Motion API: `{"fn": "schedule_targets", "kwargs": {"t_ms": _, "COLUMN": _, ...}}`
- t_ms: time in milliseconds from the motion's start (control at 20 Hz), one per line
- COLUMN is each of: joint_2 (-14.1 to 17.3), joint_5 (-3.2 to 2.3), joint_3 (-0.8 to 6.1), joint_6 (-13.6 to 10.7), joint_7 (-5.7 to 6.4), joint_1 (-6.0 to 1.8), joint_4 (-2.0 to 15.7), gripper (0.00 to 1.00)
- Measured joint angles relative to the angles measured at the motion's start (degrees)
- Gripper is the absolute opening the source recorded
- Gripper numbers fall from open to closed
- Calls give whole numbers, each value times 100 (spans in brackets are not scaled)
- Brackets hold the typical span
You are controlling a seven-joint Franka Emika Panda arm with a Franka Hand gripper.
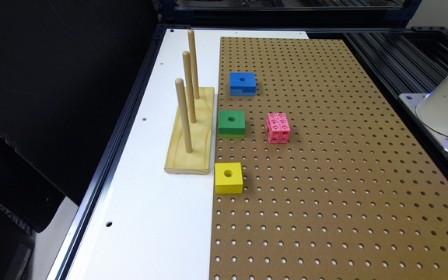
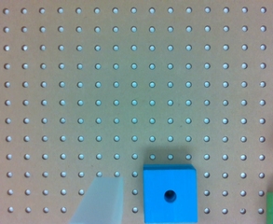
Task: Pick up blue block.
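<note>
Blue block [image 1: 242, 83] flat on pegboard [image 1: 325, 175] | end effector [image 2: 182, 200] spread, holding nothing

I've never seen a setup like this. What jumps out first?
Four bright toy blocks on a brown perforated pegboard: a blue square block with a centre hole farthest back, a similar green block beside a pink studded cube, and a yellow block nearest. At the exterior view's left stands a pale wooden base with three upright pegs.
</note>
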State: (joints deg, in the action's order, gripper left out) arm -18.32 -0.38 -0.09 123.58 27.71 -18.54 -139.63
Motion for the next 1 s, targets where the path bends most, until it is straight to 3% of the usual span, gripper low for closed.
{"fn": "schedule_targets", "kwargs": {"t_ms": 100, "joint_2": 51, "joint_5": 0, "joint_3": 0, "joint_6": 24, "joint_7": 0, "joint_1": 0, "joint_4": -15, "gripper": 100}}
{"fn": "schedule_targets", "kwargs": {"t_ms": 350, "joint_2": 526, "joint_5": 0, "joint_3": 1, "joint_6": 489, "joint_7": 0, "joint_1": -1, "joint_4": -43, "gripper": 100}}
{"fn": "schedule_targets", "kwargs": {"t_ms": 650, "joint_2": 714, "joint_5": 0, "joint_3": 6, "joint_6": 632, "joint_7": -1, "joint_1": -1, "joint_4": -73, "gripper": 100}}
{"fn": "schedule_targets", "kwargs": {"t_ms": 900, "joint_2": 1135, "joint_5": 0, "joint_3": 7, "joint_6": 1095, "joint_7": -1, "joint_1": -1, "joint_4": -146, "gripper": 100}}
{"fn": "schedule_targets", "kwargs": {"t_ms": 1000, "joint_2": 1208, "joint_5": 0, "joint_3": 9, "joint_6": 1158, "joint_7": -1, "joint_1": -1, "joint_4": -145, "gripper": 100}}
